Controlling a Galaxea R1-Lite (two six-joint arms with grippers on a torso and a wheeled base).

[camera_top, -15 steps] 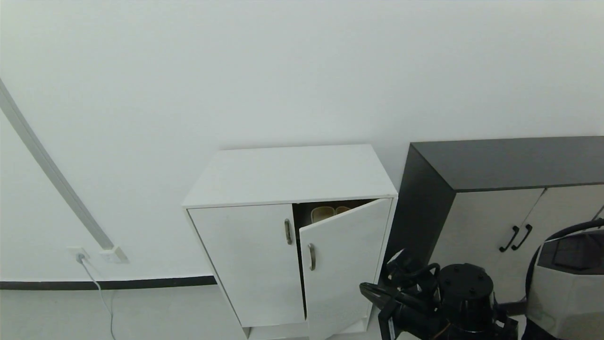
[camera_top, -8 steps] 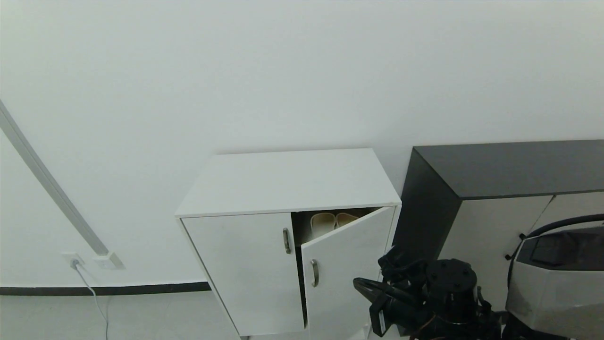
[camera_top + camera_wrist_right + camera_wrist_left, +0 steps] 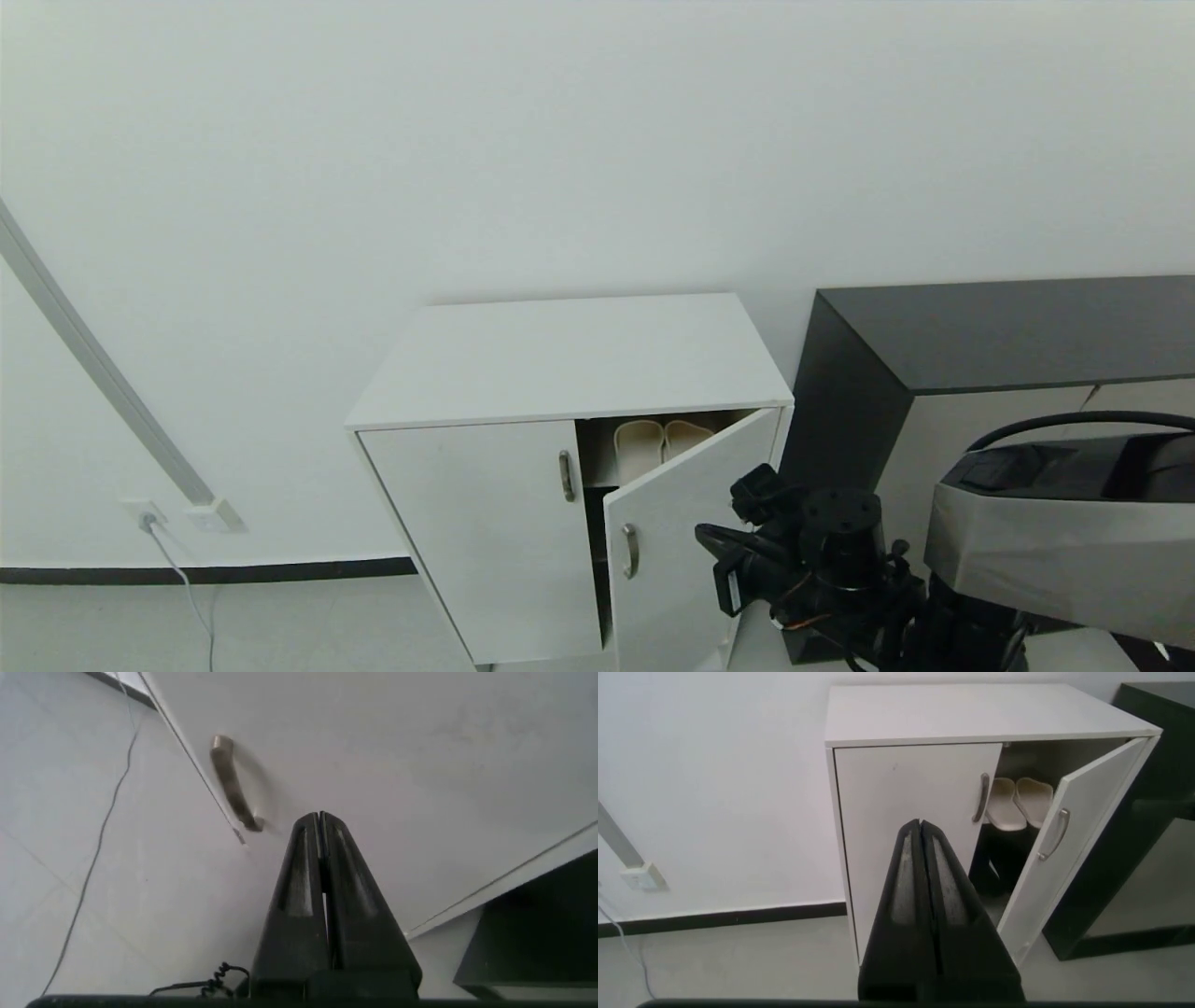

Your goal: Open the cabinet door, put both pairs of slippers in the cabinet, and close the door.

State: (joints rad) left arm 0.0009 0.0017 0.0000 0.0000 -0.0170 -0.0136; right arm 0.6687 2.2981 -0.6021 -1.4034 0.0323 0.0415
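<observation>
Right gripper (image 3: pixel 320 826), fingers pressed together and empty, sits close to the smooth white right-hand door (image 3: pixel 448 756), beside its curved brushed-metal handle (image 3: pixel 234 784); I cannot tell if it touches the door. That door stands ajar on the boxy white laminate cabinet (image 3: pixel 569 359). Rounded pale cream slippers (image 3: pixel 653 446) lie on the upper shelf inside, and a second pair cannot be made out. Shutting the door looks to be what is left. Left gripper (image 3: pixel 920 831), likewise closed and empty, hangs well apart.

The right hand (image 3: pixel 322 819), fingers pressed together, points at the white door (image 3: pixel 420 756) near its handle (image 3: pixel 234 784)
</observation>
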